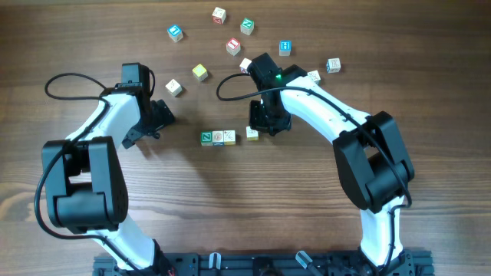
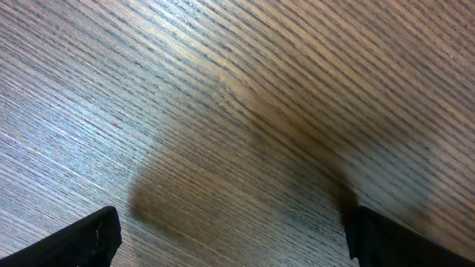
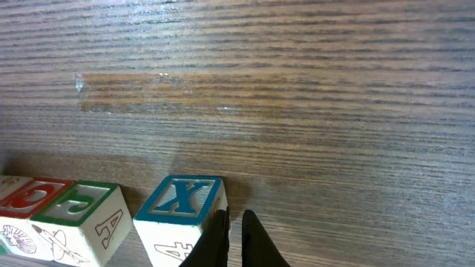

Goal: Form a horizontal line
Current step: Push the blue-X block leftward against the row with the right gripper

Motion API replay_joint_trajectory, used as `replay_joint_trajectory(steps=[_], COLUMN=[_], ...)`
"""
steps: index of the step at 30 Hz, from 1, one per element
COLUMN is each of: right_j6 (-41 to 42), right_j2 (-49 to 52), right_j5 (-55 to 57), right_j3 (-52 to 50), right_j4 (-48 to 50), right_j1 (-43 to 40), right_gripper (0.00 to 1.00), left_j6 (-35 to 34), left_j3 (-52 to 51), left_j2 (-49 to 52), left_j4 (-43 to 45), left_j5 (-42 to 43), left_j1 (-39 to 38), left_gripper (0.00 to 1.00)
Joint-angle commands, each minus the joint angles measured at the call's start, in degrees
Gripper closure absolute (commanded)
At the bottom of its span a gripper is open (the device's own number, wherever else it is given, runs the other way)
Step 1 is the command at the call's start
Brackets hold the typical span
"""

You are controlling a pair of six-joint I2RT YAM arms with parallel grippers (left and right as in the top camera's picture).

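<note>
The line (image 1: 227,137) is being seen mid-worktop (image 1: 307,199): three cubes are set edge to edge, and the X cube (image 3: 180,202) is being kept just apart at the right arm's end. The right end effector (image 3: 231,239) is being held pinched shut with nothing gripped, its fingertips (image 3: 217,241) just beside the X cube's edge. The left end effector (image 2: 230,241) is being held wide open over the worktop, well apart from the line. Loose cubes (image 1: 234,46) are being seen scattered beyond.
</note>
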Motion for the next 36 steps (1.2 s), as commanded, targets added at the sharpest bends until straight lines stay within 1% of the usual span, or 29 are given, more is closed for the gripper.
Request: replay_joint_trajectory(steps=[1,9,13,15,18,19,22,25,27,31,35,36], right_j6=[-0.83,-0.76,-0.81,-1.01,-5.16,-5.38,-4.63,0.26,0.92,0.79,1.49,3.23], right_j2=[1.53,1.53,1.53,1.53,1.53,1.53,1.53,1.53,1.53,1.53,1.53,1.53], right_j5=[-0.96,-0.17,6.32,4.79,-1.36,-2.51,-3.08,-0.68,0.83,-3.93,-4.31,-4.33], right_j3=[-0.52,-0.52,-0.52,-0.52,-0.52,-0.52,-0.52,-0.52,-0.52,-0.52,-0.52,-0.52], right_j4=[-0.13,0.2,1.46,3.19,3.78,3.72,2.4,0.39,-0.94,-0.74,-0.52,-0.46], right_j1=[0.48,1.81,1.77,1.77,1.79,1.79,1.9,1.88,1.88,2.21,3.28,3.34], right_gripper=[0.91,0.91,0.87,0.87,0.89,0.89,0.92,0.92,0.91,0.91,0.91,0.92], left_j6=[-0.13,-0.13,-0.13,-0.13,-0.13,-0.13,-0.13,-0.13,-0.13,-0.13,-0.13,-0.13], left_j3=[-0.28,-0.28,-0.28,-0.28,-0.28,-0.28,-0.28,-0.28,-0.28,-0.28,-0.28,-0.28], left_j2=[0.61,0.61,0.61,0.61,0.61,0.61,0.61,0.61,0.61,0.61,0.61,0.61], left_j4=[-0.04,-0.04,-0.04,-0.04,-0.04,-0.04,-0.04,-0.04,-0.04,-0.04,-0.04,-0.04], left_j5=[-0.37,-0.37,-0.37,-0.37,-0.37,-0.37,-0.37,-0.37,-0.37,-0.37,-0.37,-0.37], left_j1=[-0.15,-0.15,-0.15,-0.15,-0.15,-0.15,-0.15,-0.15,-0.15,-0.15,-0.15,-0.15], left_gripper=[0.0,0.0,0.0,0.0,0.0,0.0,0.0,0.0,0.0,0.0,0.0,0.0])
